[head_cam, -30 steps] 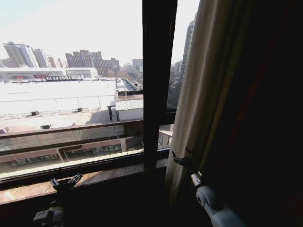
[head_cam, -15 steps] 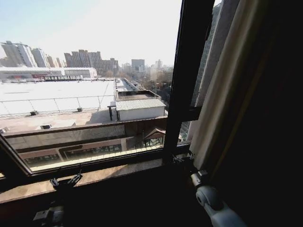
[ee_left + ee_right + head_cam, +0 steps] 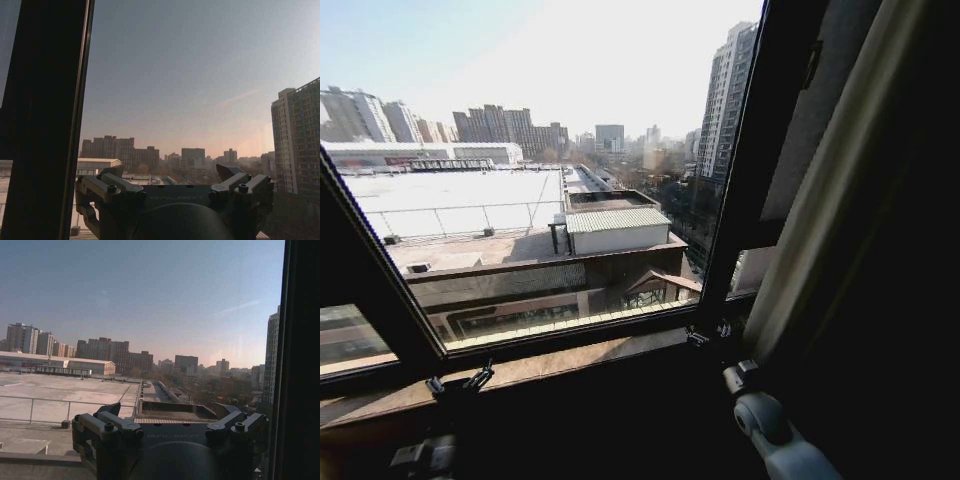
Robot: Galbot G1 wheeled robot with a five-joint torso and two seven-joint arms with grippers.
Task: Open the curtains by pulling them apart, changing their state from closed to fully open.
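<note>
Pale cream fabric — the curtains (image 3: 825, 215) — runs as a slanted band down the right side of the head view, bunched against the dark window frame (image 3: 745, 190); its top and its foot are both cut off, and its weave is too dim to read; to its right a heavy dark drape (image 3: 905, 260) swallows the rest of that side in shadow, so where one cloth ends and the other begins is hard to make out.

Just beside the curtain's lower edge sits the right gripper (image 3: 708, 334), low at the sill (image 3: 570, 358), its fingers spread and released, holding nothing; the right wrist view shows its two fingertips well apart with open city between them, and the frame's dark upright (image 3: 300, 360) along one edge.

Further left, the left gripper (image 3: 458, 384) hovers over the sill, likewise spread and empty — its wrist view shows the fingers apart against the sky, with another dark frame bar (image 3: 47, 115) beside it.

Bare glass (image 3: 550, 170) lies between, giving onto a broad flat roof (image 3: 450, 195), a small roofed building (image 3: 615, 225) and a tall tower (image 3: 725, 100); a slanting frame member (image 3: 380, 270) crosses the left corner.
</note>
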